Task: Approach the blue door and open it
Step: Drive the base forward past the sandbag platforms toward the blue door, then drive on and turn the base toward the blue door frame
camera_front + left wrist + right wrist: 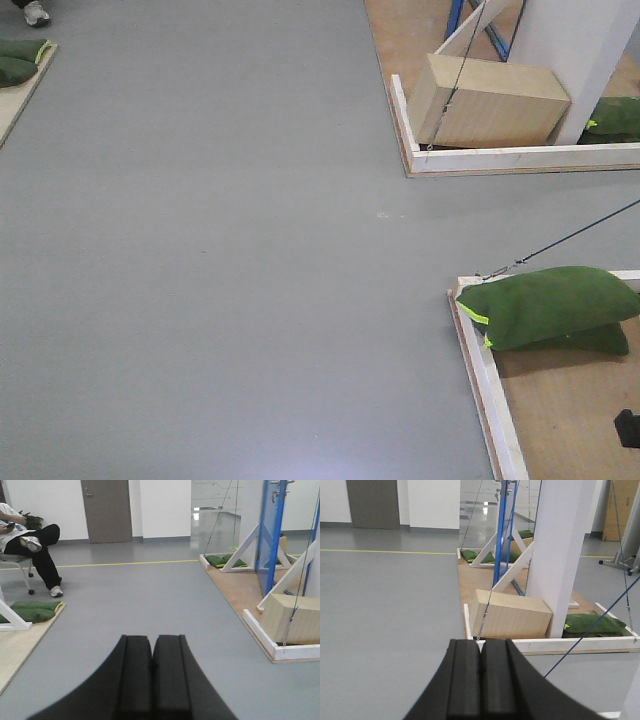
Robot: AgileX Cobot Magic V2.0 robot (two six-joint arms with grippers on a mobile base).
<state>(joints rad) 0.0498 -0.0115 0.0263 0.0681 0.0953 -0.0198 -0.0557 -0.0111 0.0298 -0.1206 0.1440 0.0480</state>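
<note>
The blue door point(270, 530) stands far and right of the left end effector point(152, 652). That one and the right end effector point(480, 662) are clenched, empty.

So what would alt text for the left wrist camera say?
The left gripper, its two black pads pressed together, points across a grey floor in a large room. To the right, farther off, stands the blue door, seen nearly edge-on, with a pale wooden box nearer. At left a seated person waits.
</note>
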